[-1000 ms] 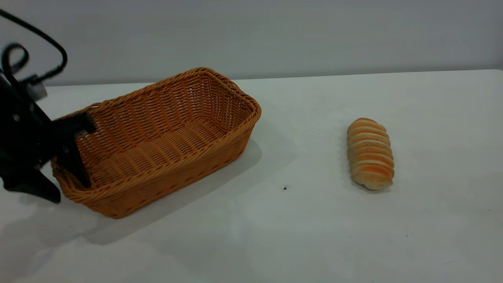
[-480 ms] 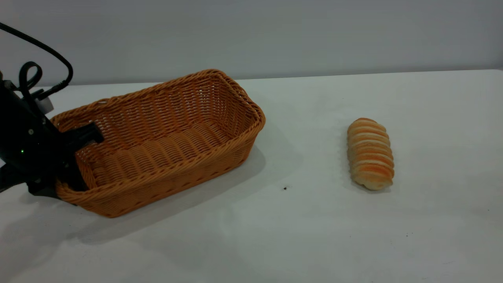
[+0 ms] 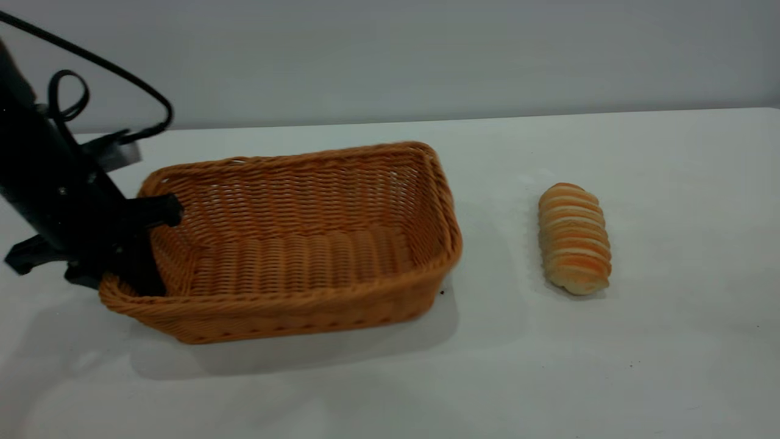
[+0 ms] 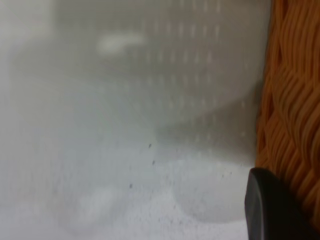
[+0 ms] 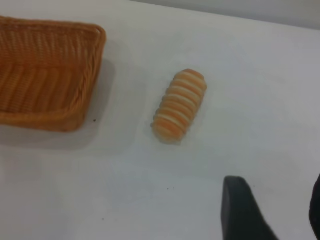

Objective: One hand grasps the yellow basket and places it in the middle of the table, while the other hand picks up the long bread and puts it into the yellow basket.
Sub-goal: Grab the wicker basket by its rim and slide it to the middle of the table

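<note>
Exterior view: the left tool [image 3: 131, 244] gripped the short end wall of the yellow basket [image 3: 292, 244], one black finger [image 3: 159, 210] lying inside against the weave and the other outside that wall, so the tool was closed upon the wicker. The basket sat left of centre on the white desk [image 3: 548, 366], its long axis running roughly crosswise to the camera and its braided rim uppermost; whether its base rested flat or was slightly raised could not be told. The long bread [image 3: 574, 238] lay on the desk to the right of the basket, apart from it, with its ridges crosswise and its length running toward the camera. A small dark speck [image 3: 442, 292] marked the desk beside the basket's near right corner. Left wrist view: the basket's woven outer wall [image 4: 292, 115] appeared close by, with one dark fingertip [image 4: 270, 210] beside it. Right wrist view: the right tool [image 5: 280, 210] hovered above the desk, away from the bread [image 5: 180, 105], its two dark fingers set clearly apart and holding nothing.
</note>
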{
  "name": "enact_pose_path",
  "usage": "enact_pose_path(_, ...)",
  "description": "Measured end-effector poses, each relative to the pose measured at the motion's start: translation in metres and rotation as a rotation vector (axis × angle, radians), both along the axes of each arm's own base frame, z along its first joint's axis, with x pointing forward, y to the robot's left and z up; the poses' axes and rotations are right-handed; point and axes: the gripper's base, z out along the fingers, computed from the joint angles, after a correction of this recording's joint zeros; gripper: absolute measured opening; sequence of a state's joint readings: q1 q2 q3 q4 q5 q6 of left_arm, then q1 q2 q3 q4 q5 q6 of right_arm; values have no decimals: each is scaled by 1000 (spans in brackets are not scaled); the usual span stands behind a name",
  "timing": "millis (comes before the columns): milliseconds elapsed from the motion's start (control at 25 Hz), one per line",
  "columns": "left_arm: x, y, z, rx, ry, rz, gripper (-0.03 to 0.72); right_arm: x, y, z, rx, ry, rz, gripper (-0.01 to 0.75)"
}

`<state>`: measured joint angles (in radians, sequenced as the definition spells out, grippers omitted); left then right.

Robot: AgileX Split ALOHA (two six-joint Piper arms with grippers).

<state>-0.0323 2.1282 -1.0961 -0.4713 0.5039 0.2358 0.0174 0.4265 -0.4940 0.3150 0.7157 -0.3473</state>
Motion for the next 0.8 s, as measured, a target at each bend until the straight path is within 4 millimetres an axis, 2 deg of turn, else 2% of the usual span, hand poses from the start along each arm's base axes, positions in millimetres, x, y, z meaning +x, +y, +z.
enact_pose_path(120, 9, -1, -1, -11, -1, -67, 125, 0, 0, 0, 0, 0, 0, 376)
enact_pose_path(360, 10, -1, -1, -11, -26, -177, 125, 0, 0, 0, 0, 1, 0, 376)
enact_pose_path(560, 10, -3, 0, -31, -19, -166, 135, 0, 0, 0, 0, 1, 0, 376)
enact_pose_path(640, 10, -4, 0, -39, -17, -162, 176, 0, 0, 0, 0, 1, 0, 376)
enact_pose_path(800, 9, -4, 5, -47, -19, -162, 363, 0, 0, 0, 0, 2, 1, 376)
